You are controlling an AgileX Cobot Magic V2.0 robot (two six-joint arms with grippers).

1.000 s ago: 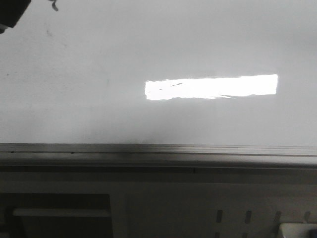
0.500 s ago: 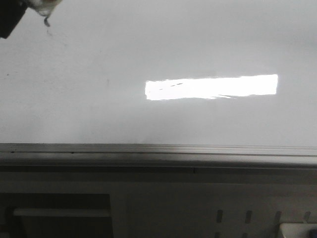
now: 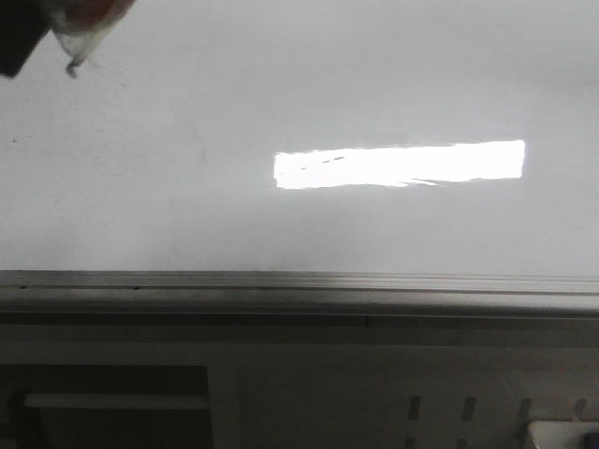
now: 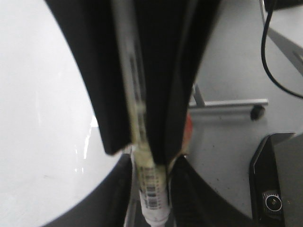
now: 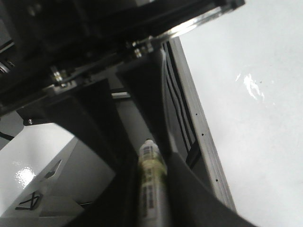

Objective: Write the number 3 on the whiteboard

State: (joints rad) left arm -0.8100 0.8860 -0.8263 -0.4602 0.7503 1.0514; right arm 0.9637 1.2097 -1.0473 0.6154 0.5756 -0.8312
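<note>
The whiteboard (image 3: 374, 84) fills the front view, glossy white, with a grey rail (image 3: 299, 285) along its near edge. No drawn number 3 shows on it. My left gripper (image 3: 56, 23) enters at the top left corner, shut on a marker pen whose dark tip (image 3: 72, 67) is at the board. The left wrist view shows that marker pen (image 4: 154, 194) clamped in the left gripper (image 4: 151, 165) beside the whiteboard (image 4: 38, 118). My right gripper (image 5: 150, 179) is shut on a second marker pen (image 5: 151, 165) next to the whiteboard (image 5: 255, 142); it is out of the front view.
A bright white glare patch (image 3: 398, 165) lies mid-board with a few small dark dashes in it. A dull grey slotted panel (image 3: 440, 407) runs below the rail. A white box (image 5: 28, 175) sits near my right gripper. A black cable (image 4: 274, 75) lies off the board.
My left gripper has come further into the front view at the top left. The pen tip has moved down and slightly left over the board. Nothing else has moved.
</note>
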